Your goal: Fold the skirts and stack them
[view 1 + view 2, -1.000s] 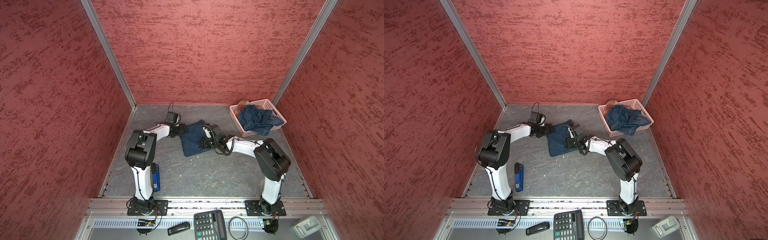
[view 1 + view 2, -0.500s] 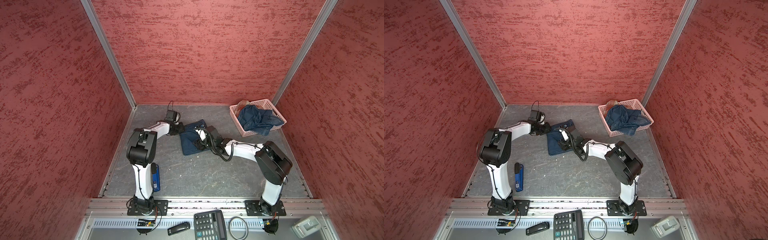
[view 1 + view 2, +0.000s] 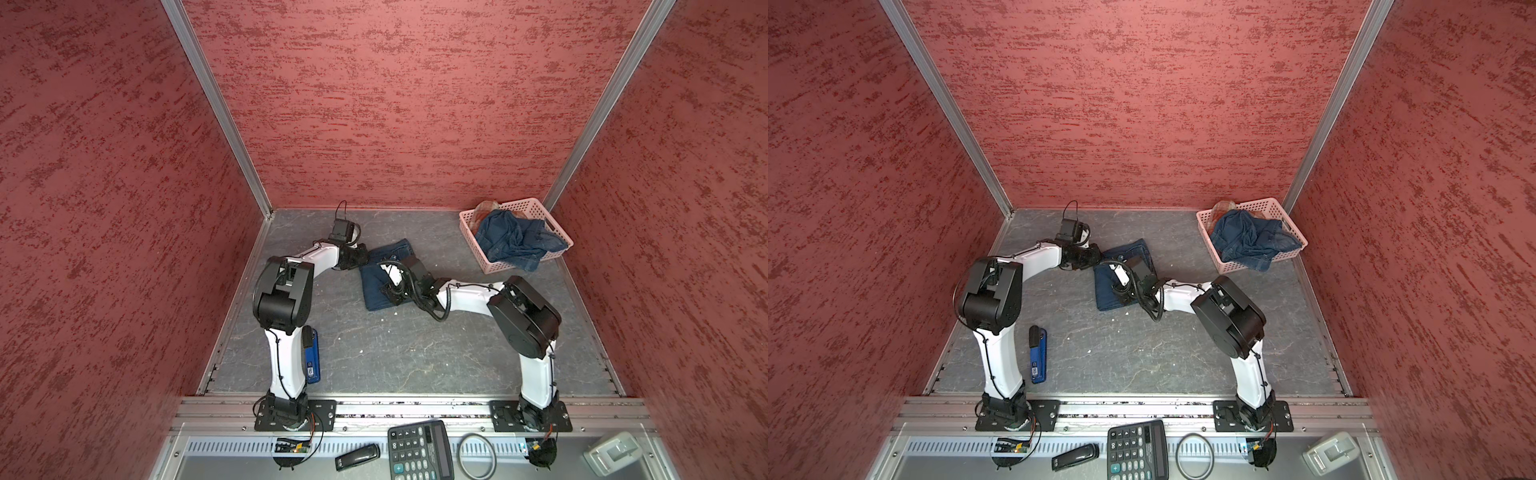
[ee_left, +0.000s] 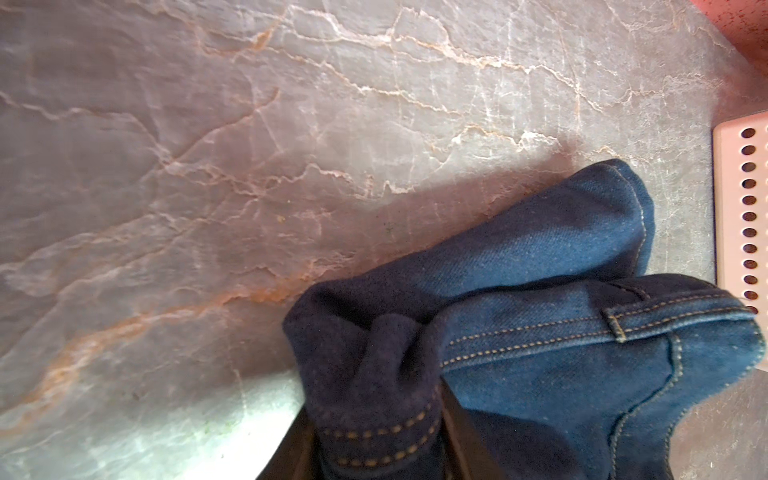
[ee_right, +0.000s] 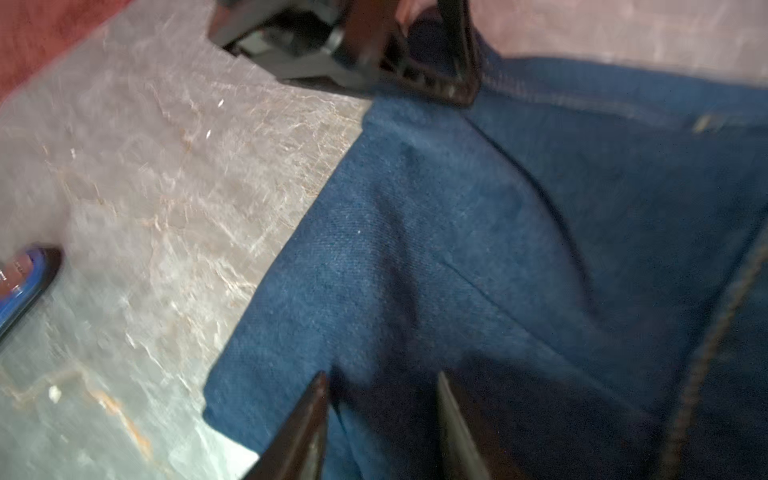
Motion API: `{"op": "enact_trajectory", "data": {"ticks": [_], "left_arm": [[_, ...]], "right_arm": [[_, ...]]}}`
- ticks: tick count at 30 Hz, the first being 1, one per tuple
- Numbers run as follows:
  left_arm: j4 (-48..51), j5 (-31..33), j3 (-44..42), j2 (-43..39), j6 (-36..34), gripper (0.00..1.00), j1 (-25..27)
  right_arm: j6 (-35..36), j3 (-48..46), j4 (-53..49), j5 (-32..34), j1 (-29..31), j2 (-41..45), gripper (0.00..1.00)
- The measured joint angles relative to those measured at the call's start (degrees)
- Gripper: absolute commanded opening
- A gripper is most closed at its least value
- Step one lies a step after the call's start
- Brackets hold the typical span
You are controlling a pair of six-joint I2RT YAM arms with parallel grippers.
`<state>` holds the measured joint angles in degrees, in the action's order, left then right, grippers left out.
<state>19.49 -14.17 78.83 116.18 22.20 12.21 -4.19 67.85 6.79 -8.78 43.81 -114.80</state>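
left gripper (image 4: 374, 442) clamped on bunched waistband of denim skirt (image 3: 371, 291) | right gripper (image 5: 382, 395) jaws narrow, tips on same skirt, grip unclear | skirt lies mid-table (image 3: 395, 353) | second denim skirt (image 3: 511, 241) and plaid skirt (image 3: 485, 207) in pink basket (image 3: 536, 204)

Right gripper (image 3: 387, 291) farther across the flat denim skirt (image 3: 372, 297), toward its front-left corner

even light, table (image 4: 199, 432) glare, right wrist view blurred

Three skirts (image 3: 374, 291), perhaps; one basket (image 3: 524, 204)
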Motion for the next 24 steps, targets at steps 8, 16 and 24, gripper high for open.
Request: {"op": "enact_trajectory", "data": {"ticks": [8, 16, 24], "left_arm": [[1.64, 0.15, 1.99, 0.02, 0.02, 0.34, 0.00], [5.84, 0.59, 6.29, 1.99, 0.02, 0.30, -0.20], [9.33, 0.63, 8.98, 2.78, -0.07, 0.49, -1.05]], "right_arm": [[0.63, -0.15, 1.29, -0.33, 0.13, -0.13, 0.00], [2.34, -4.37, 4.11, -1.66, 0.13, 2.47, 0.00], [4.02, -6.21, 5.79, -3.26, 0.13, 4.04, 0.00]]}}
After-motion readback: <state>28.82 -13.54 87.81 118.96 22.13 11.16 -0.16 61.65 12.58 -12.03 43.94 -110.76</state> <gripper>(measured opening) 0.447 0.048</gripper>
